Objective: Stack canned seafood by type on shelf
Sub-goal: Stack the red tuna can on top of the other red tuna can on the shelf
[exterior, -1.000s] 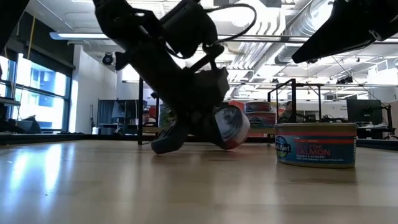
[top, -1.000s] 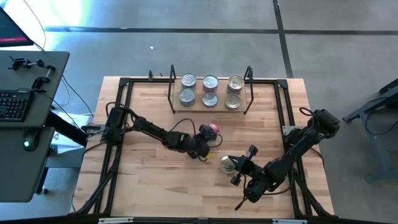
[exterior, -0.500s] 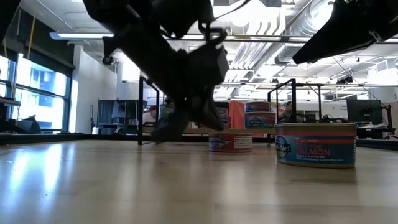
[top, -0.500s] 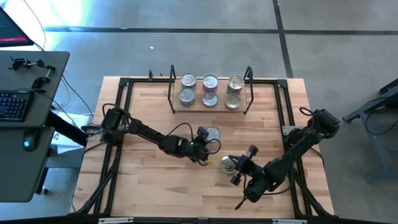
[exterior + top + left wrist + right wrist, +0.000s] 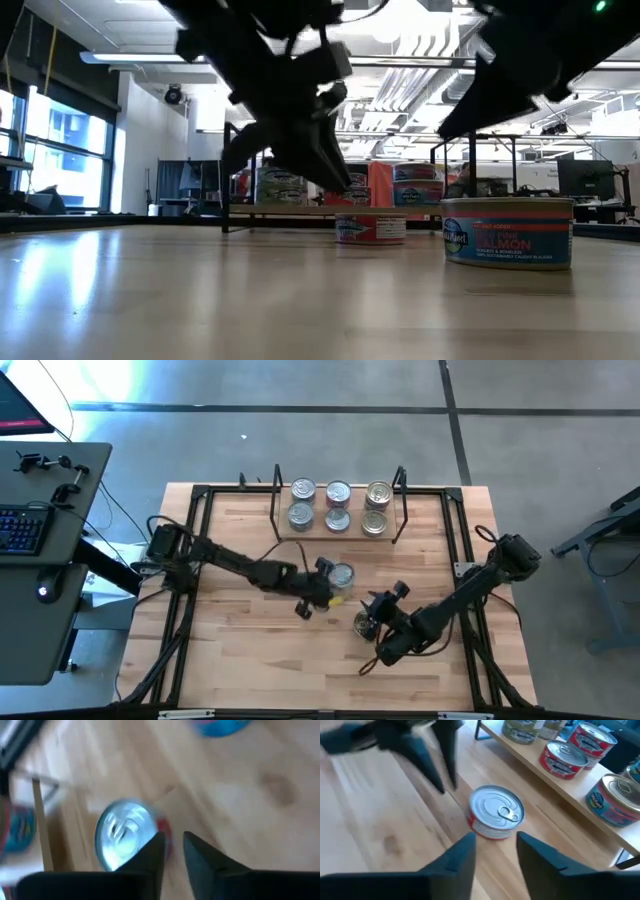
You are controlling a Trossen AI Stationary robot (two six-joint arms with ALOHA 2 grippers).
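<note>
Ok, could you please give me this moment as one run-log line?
left end effector: open, empty, by upright red-label can | right end effector: open, empty | shelf: more than six cans

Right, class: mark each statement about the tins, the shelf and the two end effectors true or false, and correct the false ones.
1. More than six round metal tins sit on the small black-rod shelf with the wooden board. True.
2. The silver-lidded tin with the red label lies on its side. False: it stands upright on the wooden table.
3. The left end effector grips that tin. False: it is beside the tin, holding nothing.
4. The blue-and-red salmon tin stands on the table, off the shelf. True.
5. The right end effector is shut. False: it is open.
</note>
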